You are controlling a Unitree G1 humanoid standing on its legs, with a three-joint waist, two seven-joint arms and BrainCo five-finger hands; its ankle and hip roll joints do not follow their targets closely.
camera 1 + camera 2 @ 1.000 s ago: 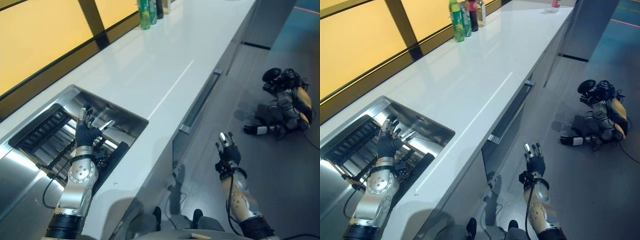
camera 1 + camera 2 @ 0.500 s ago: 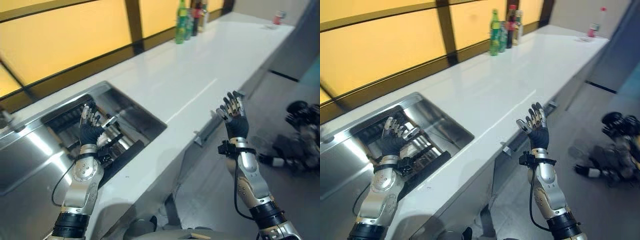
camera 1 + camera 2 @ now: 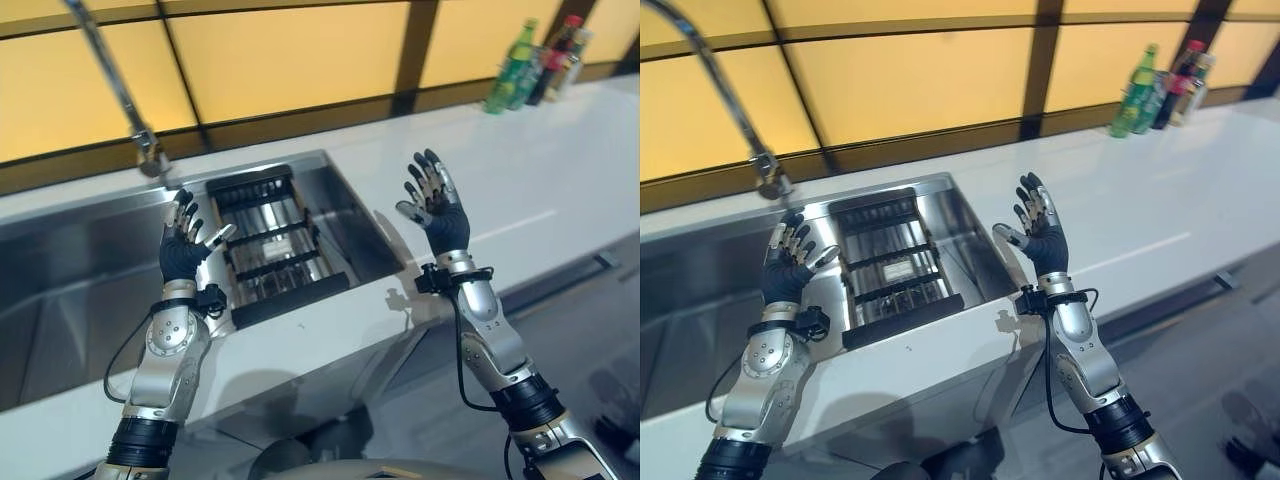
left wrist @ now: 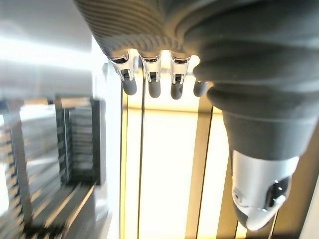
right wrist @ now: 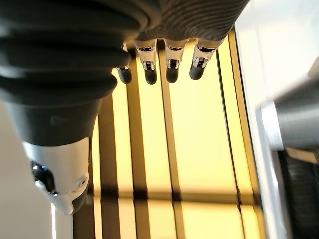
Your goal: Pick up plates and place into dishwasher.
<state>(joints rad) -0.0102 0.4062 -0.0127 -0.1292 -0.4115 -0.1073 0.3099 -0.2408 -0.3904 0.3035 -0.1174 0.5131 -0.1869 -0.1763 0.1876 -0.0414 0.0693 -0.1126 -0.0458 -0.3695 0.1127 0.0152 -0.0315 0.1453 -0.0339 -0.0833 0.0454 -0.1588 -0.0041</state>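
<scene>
Left hand [image 3: 182, 255]: raised upright on its arm above the front rim of the sink [image 3: 90, 250], fingers straight and spread, thumb out to the side, holding nothing. Its wrist view looks past the fingertips [image 4: 151, 88] to yellow wall panels [image 4: 164, 169] and the slatted rack [image 4: 55, 149] beside them.

Right hand [image 3: 437, 205]: raised upright above the front edge of the worktop [image 3: 560, 170], just beside the sink's right corner, fingers straight and fanned, palm turned forward, empty. Its wrist view shows the fingertips [image 5: 171, 73] against the yellow panels divided by dark bars.

Sink: steel basin set in the white worktop. A dark-framed rack [image 3: 275, 255] of metal slats sits in its right part, between the two hands. A curved tap [image 3: 118, 90] rises at the back rim.

Plates: none can be made out in the rack, in the sink or on the worktop; neither hand carries one.

Bottles [image 3: 535, 70]: a small group standing at the worktop's far right, against the wall.

Eye views alone give both arms, sink and bottles together; the wrist views give the panels from close range.

Change from half a second ago: the whole scene has shifted, so the camera has turned to face the sink squarely. The right hand was out past the worktop's front edge over the floor and now stands over that edge.
</scene>
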